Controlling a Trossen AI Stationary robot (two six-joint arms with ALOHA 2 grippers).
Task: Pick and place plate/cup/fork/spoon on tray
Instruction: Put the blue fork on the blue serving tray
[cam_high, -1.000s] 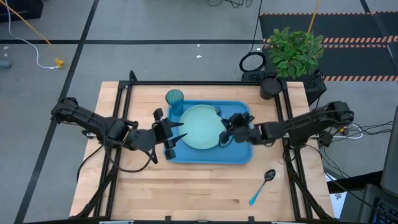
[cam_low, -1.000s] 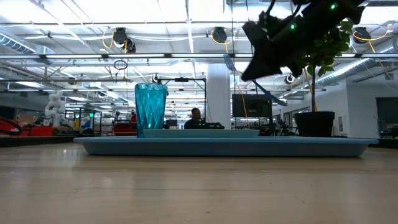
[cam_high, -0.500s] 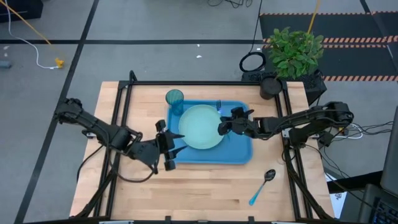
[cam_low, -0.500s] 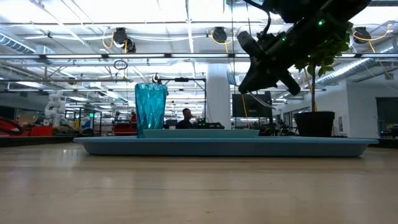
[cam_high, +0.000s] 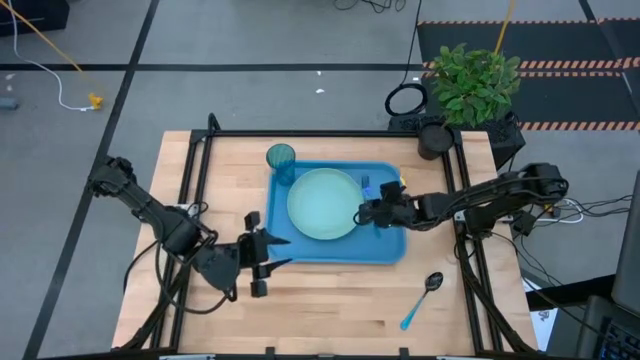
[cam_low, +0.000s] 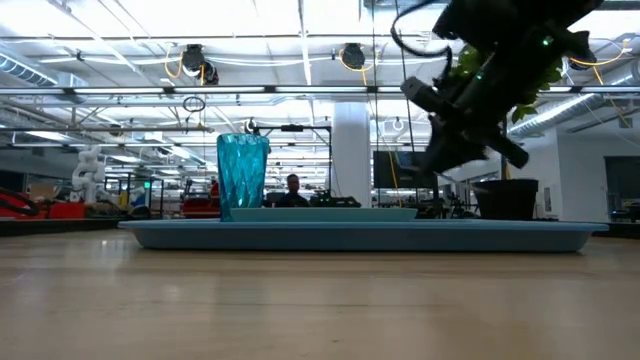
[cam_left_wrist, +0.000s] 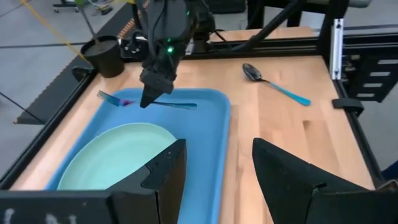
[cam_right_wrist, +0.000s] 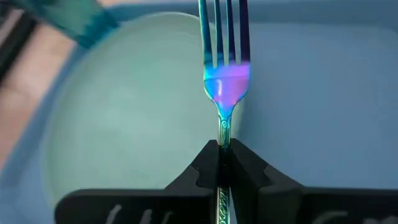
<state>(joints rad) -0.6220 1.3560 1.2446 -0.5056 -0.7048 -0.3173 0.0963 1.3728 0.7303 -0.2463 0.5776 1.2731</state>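
Observation:
The blue tray (cam_high: 335, 258) lies mid-table with the mint plate (cam_high: 322, 203) flat on it. The teal cup (cam_high: 281, 160) stands upright at the tray's far left corner. The spoon (cam_high: 422, 298) lies on the wood near the right front. My right gripper (cam_high: 364, 212) is shut on the fork (cam_left_wrist: 180, 105), over the tray just right of the plate. My left gripper (cam_high: 268, 266) is open and empty by the tray's near left corner. My right gripper pinches the fork's handle, near the fork's middle, between its two fingertips. The fingers come from above, slanting down from the table's right, and lie across the fork. The fork is about level above the tray, tines (cam_left_wrist: 104, 96) toward the far edge.
A potted plant (cam_high: 474, 80) and a dark pot (cam_high: 435, 140) stand at the far right corner. Black frame rails (cam_high: 470, 260) run along both sides of the table. Bare wood lies in front of the tray (cam_high: 330, 310).
My left gripper has drawn back from the tray's left side toward the table's near left, staying open. My right gripper, with the fork, has gone a little toward the right edge and come down nearer the tray.

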